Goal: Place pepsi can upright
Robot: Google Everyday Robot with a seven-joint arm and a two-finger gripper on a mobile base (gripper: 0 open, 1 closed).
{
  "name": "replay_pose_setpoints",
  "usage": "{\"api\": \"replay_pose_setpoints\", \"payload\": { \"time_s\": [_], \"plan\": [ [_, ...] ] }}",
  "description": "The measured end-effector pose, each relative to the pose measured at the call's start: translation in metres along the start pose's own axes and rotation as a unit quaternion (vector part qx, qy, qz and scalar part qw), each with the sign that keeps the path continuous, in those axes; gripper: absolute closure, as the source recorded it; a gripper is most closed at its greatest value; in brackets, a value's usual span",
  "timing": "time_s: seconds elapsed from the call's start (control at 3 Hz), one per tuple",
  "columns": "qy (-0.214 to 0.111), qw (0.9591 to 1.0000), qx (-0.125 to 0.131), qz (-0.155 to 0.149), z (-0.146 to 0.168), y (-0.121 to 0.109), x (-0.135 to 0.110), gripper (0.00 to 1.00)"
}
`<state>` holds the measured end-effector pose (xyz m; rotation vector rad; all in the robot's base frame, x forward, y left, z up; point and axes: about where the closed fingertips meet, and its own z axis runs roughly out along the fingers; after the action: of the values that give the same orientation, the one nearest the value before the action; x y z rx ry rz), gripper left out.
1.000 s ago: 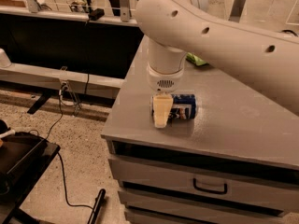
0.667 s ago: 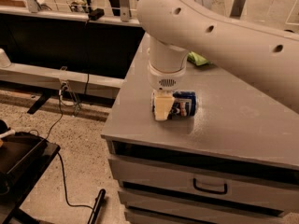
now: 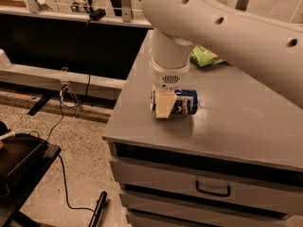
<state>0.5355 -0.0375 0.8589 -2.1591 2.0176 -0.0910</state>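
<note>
The pepsi can [image 3: 186, 102] is dark blue with a white label patch and lies on its side on the grey cabinet top [image 3: 246, 122], near the front left corner. My gripper [image 3: 164, 106] hangs from the big white arm and reaches straight down onto the can's left end. Its cream tip covers that end, so part of the can is hidden. The can looks to be just lifted off the surface.
A green snack bag [image 3: 204, 56] lies at the back of the cabinet top, behind the arm. Drawers with a dark handle [image 3: 212, 189] are below the front edge. On the floor to the left are a black tray [image 3: 19, 160] and cables [image 3: 61, 122].
The gripper and the can hold nearly the same place; the gripper looks slightly higher over the can's left end. The can has not stood up.
</note>
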Motion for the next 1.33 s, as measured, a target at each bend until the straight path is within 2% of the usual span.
{"api": "replay_pose_setpoints", "payload": {
  "time_s": [0.33,0.67,1.0,1.33],
  "plan": [
    [-0.055,0.998,-0.016,0.026,-0.017,-0.008,0.011,1.0],
    [-0.151,0.9867,-0.028,0.055,-0.046,-0.018,0.016,1.0],
    [-0.247,0.9652,-0.037,0.077,-0.069,-0.022,0.018,1.0],
    [-0.34,0.9348,-0.042,0.093,-0.09,-0.022,0.016,1.0]
  ]
}}
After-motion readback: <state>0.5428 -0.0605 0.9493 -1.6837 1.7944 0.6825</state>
